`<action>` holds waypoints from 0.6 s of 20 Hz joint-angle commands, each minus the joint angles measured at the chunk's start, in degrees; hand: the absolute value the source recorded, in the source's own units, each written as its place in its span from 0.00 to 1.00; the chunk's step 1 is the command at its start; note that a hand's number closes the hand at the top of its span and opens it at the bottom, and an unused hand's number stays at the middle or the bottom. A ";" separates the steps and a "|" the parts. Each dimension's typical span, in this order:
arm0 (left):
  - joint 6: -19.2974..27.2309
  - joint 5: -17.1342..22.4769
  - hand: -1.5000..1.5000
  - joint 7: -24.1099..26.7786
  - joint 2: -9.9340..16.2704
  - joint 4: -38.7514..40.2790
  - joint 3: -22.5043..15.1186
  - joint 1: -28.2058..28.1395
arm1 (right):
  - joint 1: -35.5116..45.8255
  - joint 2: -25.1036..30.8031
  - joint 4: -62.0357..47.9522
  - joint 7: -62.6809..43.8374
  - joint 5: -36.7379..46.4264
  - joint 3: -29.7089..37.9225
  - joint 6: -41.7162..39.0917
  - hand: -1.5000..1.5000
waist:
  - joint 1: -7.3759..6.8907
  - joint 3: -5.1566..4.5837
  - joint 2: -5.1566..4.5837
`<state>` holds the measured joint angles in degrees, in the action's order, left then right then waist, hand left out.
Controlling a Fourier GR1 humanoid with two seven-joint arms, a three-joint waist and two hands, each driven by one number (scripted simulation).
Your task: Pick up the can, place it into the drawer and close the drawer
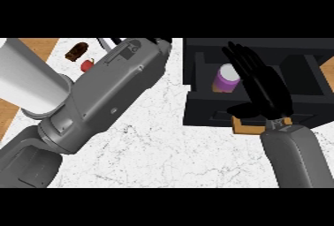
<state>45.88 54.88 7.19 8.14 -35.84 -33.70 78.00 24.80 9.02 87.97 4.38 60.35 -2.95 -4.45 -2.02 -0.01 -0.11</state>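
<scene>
Head view: we see the purple can (226, 79) in the black drawer (202, 110), right hand (266, 90) straight-fingered beside it (holding nothing); left forearm (108, 95) blocks ten o'clock, its fingers unseen.

The counter is a flat white stone top with thin grey cracks like marble (169, 150). A strip of brown wood (39, 46) shows at its far left. Near the back of the counter lie a small dark brown thing (76, 51) and, just beside it, a small red thing (87, 65). They are too little to tell what they are. A grey arm hides much of the top.
</scene>
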 commanded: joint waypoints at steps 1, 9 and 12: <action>0.22 -1.47 0.00 0.18 2.09 -1.76 1.10 -3.13 | 6.52 -1.38 -10.94 -0.84 5.10 -1.20 4.14 0.00 | 0.44 0.01 -0.09; 2.19 -4.00 0.00 -6.02 8.14 -13.62 -1.01 -7.92 | 13.62 -2.18 -33.86 0.42 10.39 2.70 19.03 0.00 | -0.84 0.04 0.02; 0.57 -4.47 0.00 -7.16 10.47 -13.21 0.53 -7.50 | 16.85 -0.89 -41.95 2.93 10.49 5.07 24.30 0.00 | -0.51 0.07 -0.34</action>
<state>46.93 51.46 1.63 15.83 -46.79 -33.52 71.89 39.17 7.62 55.48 5.96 69.42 0.10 13.19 -2.67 -0.26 0.02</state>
